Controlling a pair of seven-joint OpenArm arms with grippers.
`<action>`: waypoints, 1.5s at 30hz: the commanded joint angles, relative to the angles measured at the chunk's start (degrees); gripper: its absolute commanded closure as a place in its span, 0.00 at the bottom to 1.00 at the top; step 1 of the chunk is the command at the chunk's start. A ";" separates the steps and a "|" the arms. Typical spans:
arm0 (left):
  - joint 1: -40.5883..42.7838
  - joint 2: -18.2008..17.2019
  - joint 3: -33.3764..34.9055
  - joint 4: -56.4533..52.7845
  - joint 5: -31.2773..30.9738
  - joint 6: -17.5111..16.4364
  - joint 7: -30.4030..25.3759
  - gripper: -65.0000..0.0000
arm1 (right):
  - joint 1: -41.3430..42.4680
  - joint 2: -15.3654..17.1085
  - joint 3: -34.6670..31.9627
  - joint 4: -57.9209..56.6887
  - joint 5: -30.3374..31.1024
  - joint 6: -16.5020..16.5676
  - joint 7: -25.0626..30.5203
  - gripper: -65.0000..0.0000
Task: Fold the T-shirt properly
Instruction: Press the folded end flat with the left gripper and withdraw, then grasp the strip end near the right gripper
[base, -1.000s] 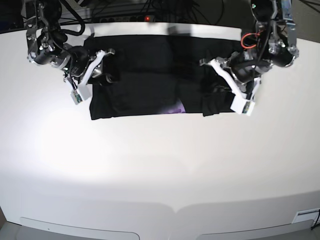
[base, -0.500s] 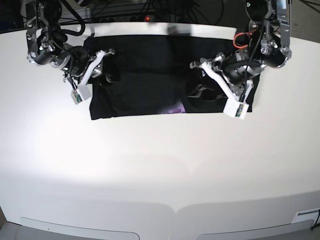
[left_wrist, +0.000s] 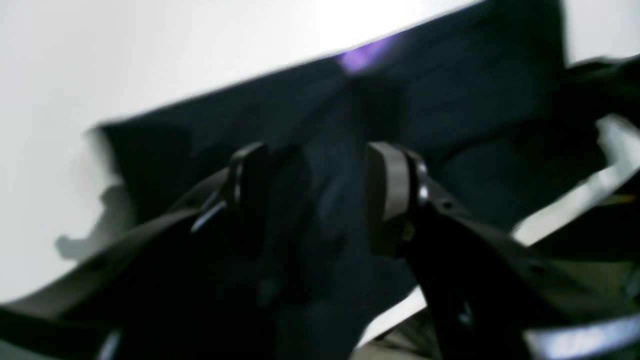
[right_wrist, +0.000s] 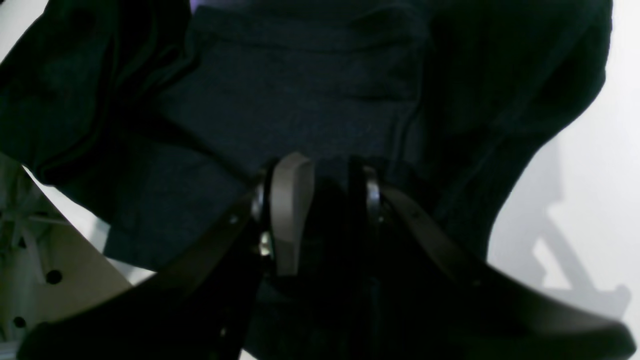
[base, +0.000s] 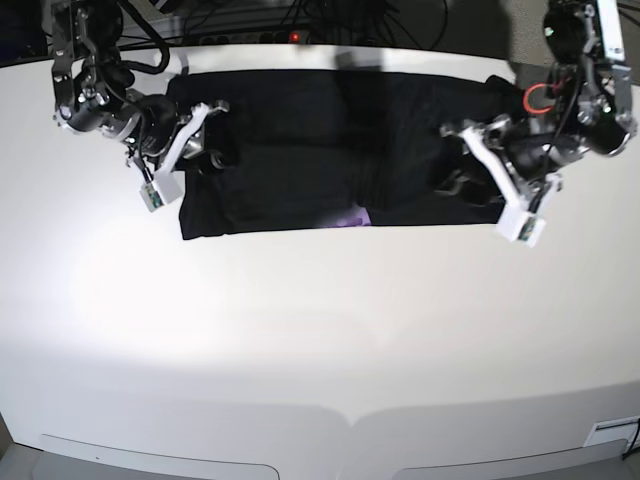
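Left wrist view
Left gripper: jaws part open with nothing between them, released; it hangs just above the cloth.
T-shirt: black cloth fills the middle and right of this view, blurred; a small purple patch shows at its far edge.
Table: white surface beyond the far edge of the cloth and on the left.

Right wrist view
Right gripper: jaws part open with nothing between them, above the T-shirt.
Cloth: rumpled, with folds running up from the jaws; one flap lies off to the left, another to the right.
Table: white surface visible on the right, carrying the arm's shadow.

Base view
T-shirt: lies as a long black band across the far part of the table, its near edge fairly straight; the purple patch peeks out at the middle of that edge.
Right gripper: at the band's end on the view's left, part open above the cloth, holding nothing.
Left gripper: over the band's end on the view's right, dark fingers apart, holding nothing.
Cloth under the left gripper: lying flat and fairly smooth.
Rear: dark cables run behind the table's far edge.
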 joint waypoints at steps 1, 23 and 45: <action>0.94 -1.27 -1.31 1.09 -1.14 -0.04 -2.56 0.55 | 0.63 0.76 0.39 1.11 1.18 0.52 0.50 0.74; 10.38 -3.91 -2.78 -20.63 13.51 -3.04 -31.93 0.55 | 4.92 0.79 4.50 1.09 6.05 0.52 -21.18 0.74; 10.27 -3.91 -2.78 -20.65 13.42 -3.04 -31.67 0.55 | 13.86 0.57 10.86 -24.15 19.87 0.39 -34.91 0.52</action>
